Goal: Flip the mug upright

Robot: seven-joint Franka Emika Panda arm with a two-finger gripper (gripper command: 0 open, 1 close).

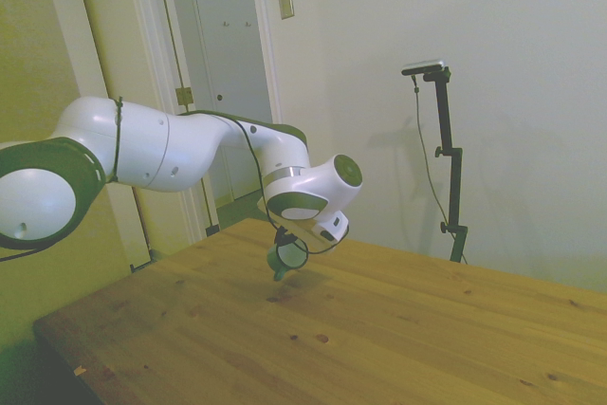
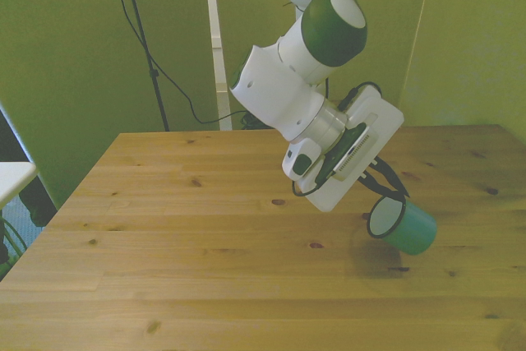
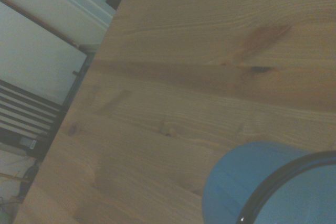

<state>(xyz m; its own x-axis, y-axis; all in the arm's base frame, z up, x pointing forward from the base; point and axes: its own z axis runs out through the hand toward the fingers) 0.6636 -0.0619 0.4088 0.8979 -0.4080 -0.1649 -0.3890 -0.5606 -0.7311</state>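
Holding the mug (image 2: 403,226) by its rim, the tool (image 2: 385,196) has it tilted in the air just above the worktop (image 2: 164,228). Next, turn it mouth up and set it down gently.

The white-and-green jointed robot arm (image 2: 283,92) reaches forward and bends down at the wrist, its jaws (image 2: 386,195) tilted toward the front view's right, clamped on the small teal-green enamel mug (image 2: 408,228).
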